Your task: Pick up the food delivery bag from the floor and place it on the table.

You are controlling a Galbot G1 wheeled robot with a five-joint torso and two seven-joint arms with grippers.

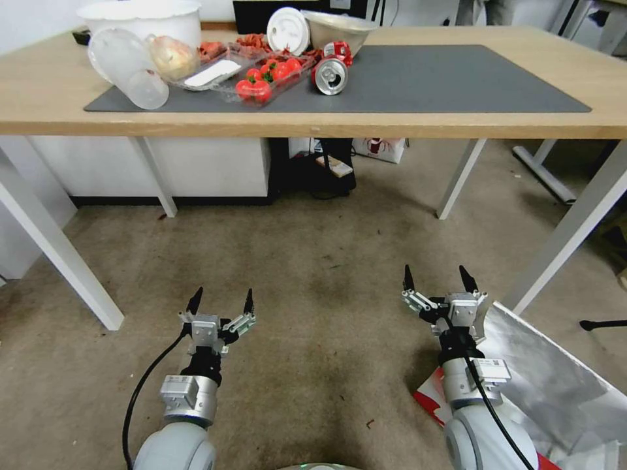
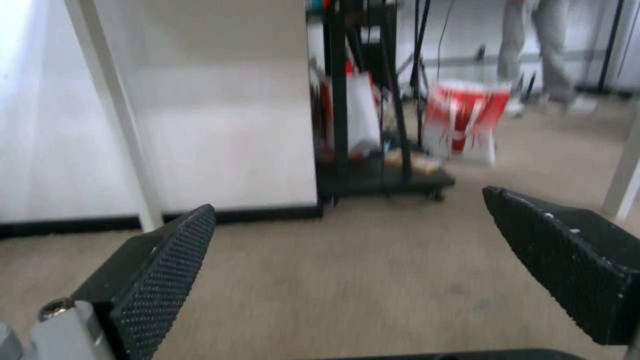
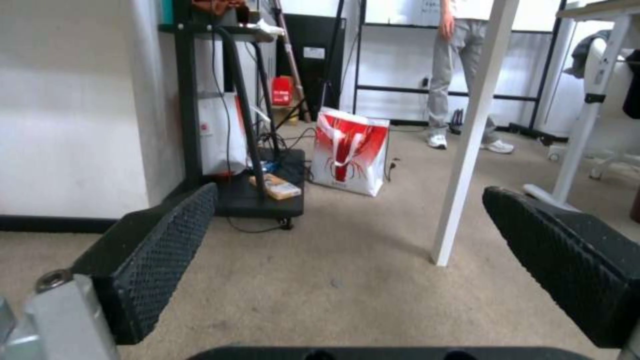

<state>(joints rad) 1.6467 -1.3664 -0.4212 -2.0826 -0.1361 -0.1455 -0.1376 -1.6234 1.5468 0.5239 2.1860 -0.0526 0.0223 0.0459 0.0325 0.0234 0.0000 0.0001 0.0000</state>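
The food delivery bag (image 1: 555, 385) lies on the floor (image 1: 313, 274) at the lower right, its crinkly silver foil lining facing up and a red corner showing beside my right arm. My right gripper (image 1: 437, 279) hovers open over the carpet just left of the bag, touching nothing. My left gripper (image 1: 221, 301) is open too, low over bare floor further left. Ahead stands the table (image 1: 457, 123), light wood on white legs, with a dark grey mat (image 1: 457, 78). In each wrist view the open left gripper (image 2: 347, 260) and right gripper (image 3: 350, 260) frame bare carpet.
The mat's left end holds a white bowl (image 1: 140, 19), a plastic cup (image 1: 127, 68), a tray of tomatoes (image 1: 264, 78), a can (image 1: 330, 75) and a metal bowl (image 1: 339, 27). White table legs (image 1: 59, 254) stand on both sides. A black cart (image 3: 260, 185) and a red-and-white shopping bag (image 3: 350, 152) sit beyond.
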